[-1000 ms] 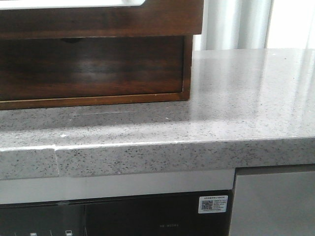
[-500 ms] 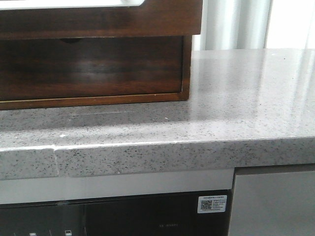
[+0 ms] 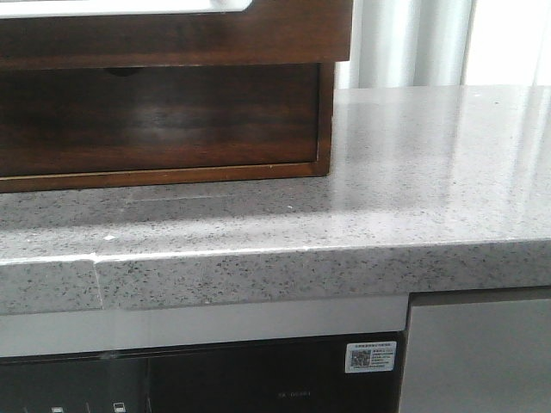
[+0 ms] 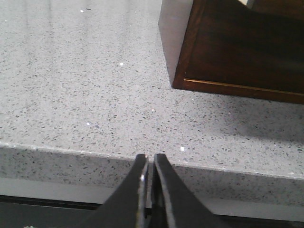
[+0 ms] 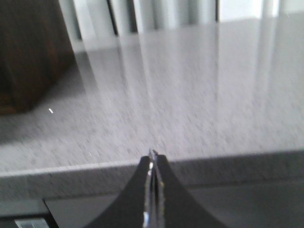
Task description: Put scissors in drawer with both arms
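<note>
**Both grippers pinched together at the counter's front edge, scissors out of sight**

The speckled grey stone countertop (image 3: 413,172) fills most of the front view, its thick front edge running across the middle. On it, at the left, stands a dark brown wooden cabinet (image 3: 325,120). The upper wide dark brown glossy drawer (image 3: 172,39), with a white strip along its top edge, juts forward over the recessed lower drawer front (image 3: 155,116), which has a half-round finger notch at its top. Below the counter sit a black glossy appliance panel (image 3: 258,379) and, to the right, a grey cabinet door (image 3: 478,357).

Neither arm appears in the front view. Each wrist camera looks forward over the counter's front edge, with its gripper low, in front of that edge. The black left gripper (image 4: 149,164) has its two fingers nearly touching, only a thin slit between them, nothing held. The cabinet's corner lies beyond it on the counter. The black right gripper (image 5: 152,159), in a blurred picture, has its fingers pressed together, also holding nothing.

A small white sticker (image 3: 371,357) with a QR code sits on the black panel; its print is too small to read.

The scissors appear in no view
</note>
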Robot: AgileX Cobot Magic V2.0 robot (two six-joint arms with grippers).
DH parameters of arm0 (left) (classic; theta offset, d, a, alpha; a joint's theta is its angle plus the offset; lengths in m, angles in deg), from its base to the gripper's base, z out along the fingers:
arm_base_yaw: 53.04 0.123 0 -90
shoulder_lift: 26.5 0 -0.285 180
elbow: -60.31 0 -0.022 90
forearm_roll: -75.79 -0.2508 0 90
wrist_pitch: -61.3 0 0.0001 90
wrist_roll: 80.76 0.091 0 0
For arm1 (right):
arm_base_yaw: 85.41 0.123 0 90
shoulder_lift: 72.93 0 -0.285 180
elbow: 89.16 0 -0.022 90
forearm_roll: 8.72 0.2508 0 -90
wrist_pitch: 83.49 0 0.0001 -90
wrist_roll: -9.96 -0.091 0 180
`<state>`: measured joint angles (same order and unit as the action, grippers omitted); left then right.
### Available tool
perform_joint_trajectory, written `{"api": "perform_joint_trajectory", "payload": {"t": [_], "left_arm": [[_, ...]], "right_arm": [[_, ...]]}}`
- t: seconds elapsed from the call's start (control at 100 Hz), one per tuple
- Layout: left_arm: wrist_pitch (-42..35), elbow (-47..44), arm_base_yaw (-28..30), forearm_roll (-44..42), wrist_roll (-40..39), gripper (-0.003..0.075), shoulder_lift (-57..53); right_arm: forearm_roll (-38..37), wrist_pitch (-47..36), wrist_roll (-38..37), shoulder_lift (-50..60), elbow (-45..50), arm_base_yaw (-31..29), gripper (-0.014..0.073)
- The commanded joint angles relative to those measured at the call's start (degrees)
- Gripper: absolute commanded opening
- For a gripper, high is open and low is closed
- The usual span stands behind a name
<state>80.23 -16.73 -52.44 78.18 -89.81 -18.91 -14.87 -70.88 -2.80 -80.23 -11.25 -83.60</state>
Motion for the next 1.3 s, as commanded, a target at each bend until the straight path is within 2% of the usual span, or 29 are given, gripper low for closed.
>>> {"api": "perform_joint_trajectory", "payload": {"t": [0.0,0.11,1.29], "left_arm": [[-2.29,-1.08,0.12,0.75,-0.58,-0.0020,-2.02],[-2.29,-1.08,0.12,0.75,-0.58,-0.0020,-2.02],[-2.29,-1.08,0.12,0.75,-0.58,-0.0020,-2.02]], "right_arm": [[-0.95,0.01,0.54,1.65,1.82,-0.49,-0.0066],[-0.95,5.24,1.50,1.65,1.82,-0.49,-0.0066],[-0.95,4.80,2.06,1.65,1.82,-0.49,-0.0066]]}}
